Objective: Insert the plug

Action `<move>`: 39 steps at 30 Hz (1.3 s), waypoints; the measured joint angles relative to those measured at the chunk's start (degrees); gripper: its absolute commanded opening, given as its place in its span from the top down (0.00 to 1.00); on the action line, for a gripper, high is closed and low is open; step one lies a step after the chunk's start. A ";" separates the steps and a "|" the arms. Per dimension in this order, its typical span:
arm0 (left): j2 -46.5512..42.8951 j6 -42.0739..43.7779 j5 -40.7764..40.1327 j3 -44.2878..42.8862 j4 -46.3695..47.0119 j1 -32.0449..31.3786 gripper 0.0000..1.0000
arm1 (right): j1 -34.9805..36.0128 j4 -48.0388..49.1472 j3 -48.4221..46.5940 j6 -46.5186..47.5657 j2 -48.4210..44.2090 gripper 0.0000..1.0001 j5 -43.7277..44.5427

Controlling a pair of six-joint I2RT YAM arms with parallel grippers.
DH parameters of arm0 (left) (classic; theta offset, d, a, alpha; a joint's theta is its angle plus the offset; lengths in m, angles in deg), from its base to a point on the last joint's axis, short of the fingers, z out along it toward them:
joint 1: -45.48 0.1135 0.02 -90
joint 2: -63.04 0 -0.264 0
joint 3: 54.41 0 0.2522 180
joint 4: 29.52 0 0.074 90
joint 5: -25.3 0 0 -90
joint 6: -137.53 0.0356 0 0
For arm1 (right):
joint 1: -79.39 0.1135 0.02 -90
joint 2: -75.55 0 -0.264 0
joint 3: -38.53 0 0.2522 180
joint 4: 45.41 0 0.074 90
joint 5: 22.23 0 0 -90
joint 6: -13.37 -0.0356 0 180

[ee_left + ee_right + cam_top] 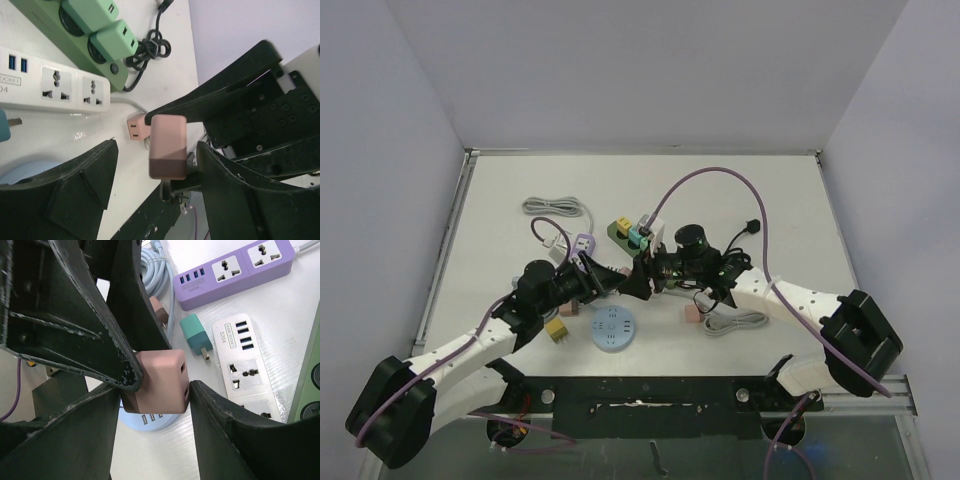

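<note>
The pink cube plug (157,380) hangs in the air between both grippers, above the table. My right gripper (155,390) is shut on it, one finger on each side. In the left wrist view the plug (167,145) has its dark end and metal prong pointing down. My left gripper (157,150) is open and straddles it, with a gap on both sides. In the top view the two grippers, left (610,280) and right (642,275), meet tip to tip at the table's middle, and the plug (624,271) barely shows.
A green power strip (620,230) with green plugs, a white strip (245,365) and a purple strip (235,270) lie just beyond. A teal plug (195,335), round blue hub (612,328), yellow plug (557,330), small pink adapter (137,127) and grey cables (735,322) lie around.
</note>
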 measured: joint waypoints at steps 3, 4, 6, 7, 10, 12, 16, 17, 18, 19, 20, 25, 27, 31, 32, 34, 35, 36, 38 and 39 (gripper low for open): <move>-0.28 -0.59 1.16 0.39 0.79 0.17 0.59 | -0.02 0.02 -0.09 -0.02 0.15 0.57 -0.07; -0.50 -0.61 1.44 0.46 0.98 0.17 0.62 | 0.00 0.07 -0.09 -0.09 0.24 0.56 -0.17; -1.05 -0.68 1.79 0.74 1.40 0.17 0.69 | 0.04 0.28 -0.20 -0.26 0.59 0.51 -0.44; -1.44 -0.68 1.90 0.92 1.53 0.20 0.71 | 0.04 0.33 -0.20 -0.44 0.76 0.48 -0.55; -2.23 -0.31 2.21 1.25 1.68 0.20 0.75 | 0.00 0.37 -0.22 -1.07 0.81 0.39 -1.11; -2.58 0.37 2.54 1.29 1.75 0.31 0.76 | -0.22 0.70 -0.24 -2.01 0.81 0.32 -1.84; -3.58 2.47 4.02 1.29 2.38 0.98 0.76 | -2.03 2.10 -0.17 -5.25 0.50 0.23 -5.14; -3.87 3.10 4.52 1.29 2.71 1.18 0.76 | -2.84 3.17 0.17 -6.38 0.11 0.21 -6.43; -4.15 3.74 5.11 1.29 3.28 1.33 0.76 | -3.87 4.48 0.85 -7.69 -0.63 0.20 -7.87; -4.35 4.39 5.66 1.29 4.11 1.44 0.76 | -4.92 5.95 1.66 -9.11 -1.57 0.20 -9.31; -4.44 5.07 6.38 1.27 5.14 1.53 0.76 | -6.40 8.24 3.04 -10.95 -2.95 0.20 -11.28; -3.52 8.09 10.88 -0.70 9.18 1.53 0.76 | -11.91 16.68 6.99 -19.76 -8.39 0.21 -18.43; -2.49 9.22 12.94 -2.36 10.84 1.53 0.76 | -12.37 18.29 6.93 -21.62 -9.40 0.22 -20.52; -1.81 10.49 17.31 -4.35 14.21 1.62 0.76 | -12.37 18.51 5.92 -23.21 -9.84 0.28 -24.61; -1.81 10.71 18.47 -4.61 14.97 1.64 0.76 | -12.37 18.51 5.64 -23.43 -9.84 0.29 -25.49; -1.81 11.08 20.44 -4.94 16.28 1.64 0.76 | -12.37 18.40 4.85 -23.71 -9.84 0.32 -27.08; -1.86 11.17 21.42 -4.96 16.94 1.64 0.76 | -12.37 18.25 4.42 -23.78 -9.84 0.35 -27.61; -1.92 11.30 22.08 -4.96 17.29 1.62 0.77 | -12.37 18.21 4.02 -23.87 -9.84 0.39 -28.09; -2.03 11.63 23.76 -4.96 17.84 1.62 0.77 | -12.37 17.88 3.19 -23.91 -9.84 0.46 -28.83; -2.16 11.82 24.63 -4.96 18.01 1.64 0.76 | -12.37 17.70 2.78 -23.93 -9.81 0.49 -29.20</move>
